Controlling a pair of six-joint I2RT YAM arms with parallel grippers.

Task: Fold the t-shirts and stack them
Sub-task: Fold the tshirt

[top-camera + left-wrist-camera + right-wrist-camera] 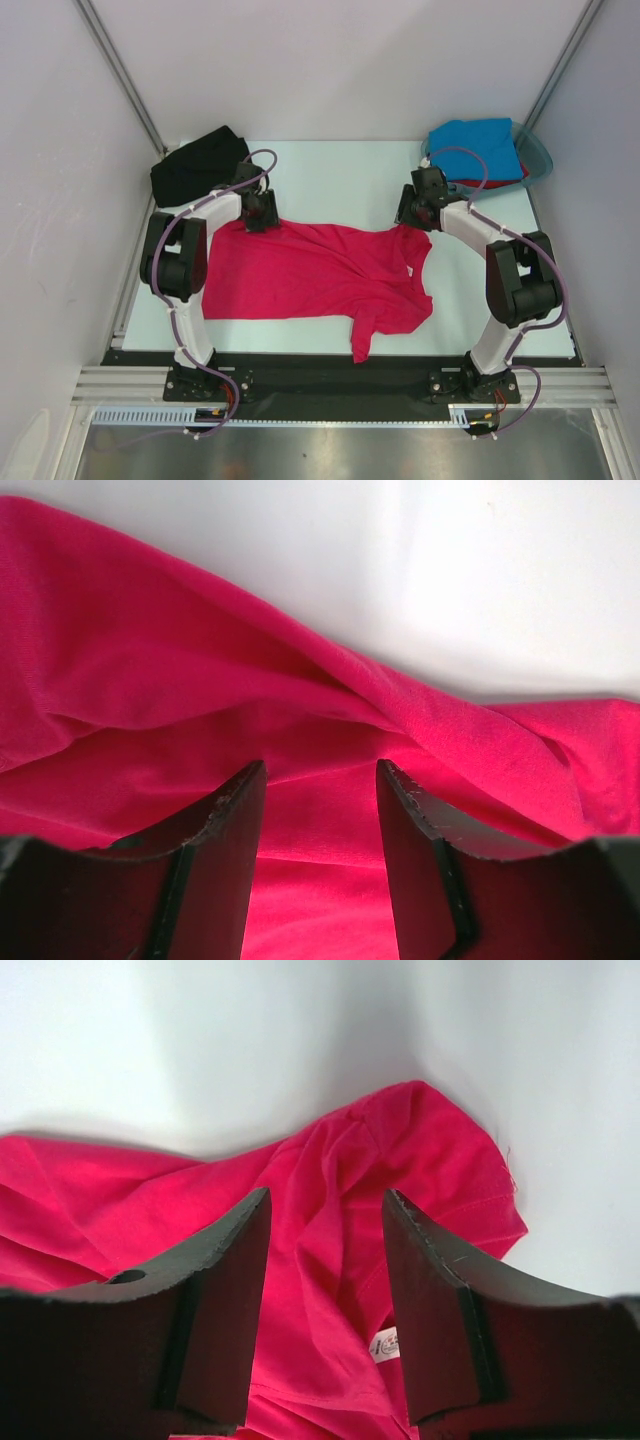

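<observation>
A crimson-pink t-shirt (320,275) lies spread and creased across the middle of the table. My left gripper (262,214) is at its far left edge. In the left wrist view that gripper (321,765) is open, with folds of pink cloth (150,680) under and between the jaws. My right gripper (408,212) is at the shirt's far right corner. Seen from the right wrist, it (328,1193) is open over a bunched corner (420,1150), with a small white neck label (385,1345) by the right finger. A black t-shirt (195,165) sits at the back left. A bright blue t-shirt (478,148) lies in the tub.
The translucent teal tub (541,156) stands at the back right corner, with a strip of red cloth (495,183) under the blue shirt. White enclosure walls close in on three sides. Pale table surface (340,185) shows between the two grippers.
</observation>
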